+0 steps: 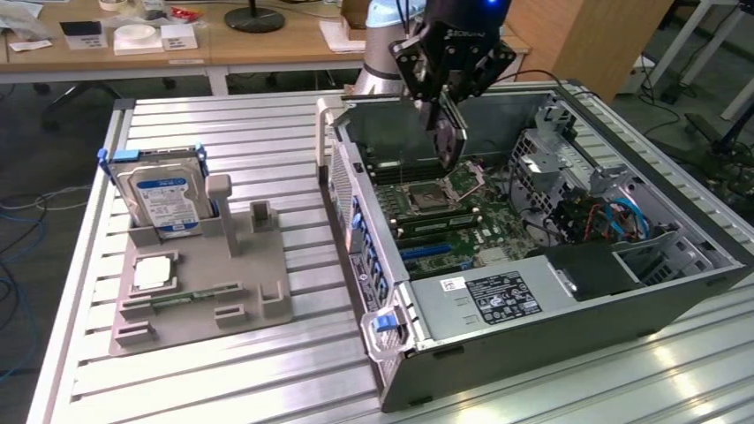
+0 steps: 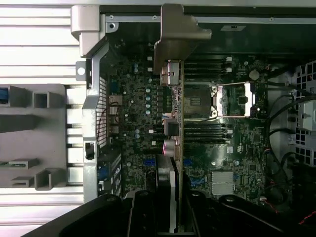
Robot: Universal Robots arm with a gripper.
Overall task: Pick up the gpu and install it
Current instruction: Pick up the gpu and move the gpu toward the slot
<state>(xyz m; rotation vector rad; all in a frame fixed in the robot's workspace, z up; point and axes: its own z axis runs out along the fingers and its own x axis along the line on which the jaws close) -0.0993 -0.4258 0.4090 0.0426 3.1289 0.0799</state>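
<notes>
Edgewise, gpu (image 1: 450, 137) pinched in claw (image 1: 444, 95), over motherboard (image 1: 460, 225)

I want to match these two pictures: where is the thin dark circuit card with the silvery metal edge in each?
Exterior view: the thin dark circuit card with the silvery metal edge hangs from the robot's jaws over the open grey computer case, upper middle.
Wrist view: the card runs edge-on through the picture's middle.
Shared landmark: the square silver processor socket on the board.

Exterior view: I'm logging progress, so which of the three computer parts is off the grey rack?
The gpu: the end effector grips it on edge over the open case; hard drive and chip sit on the rack.
</notes>
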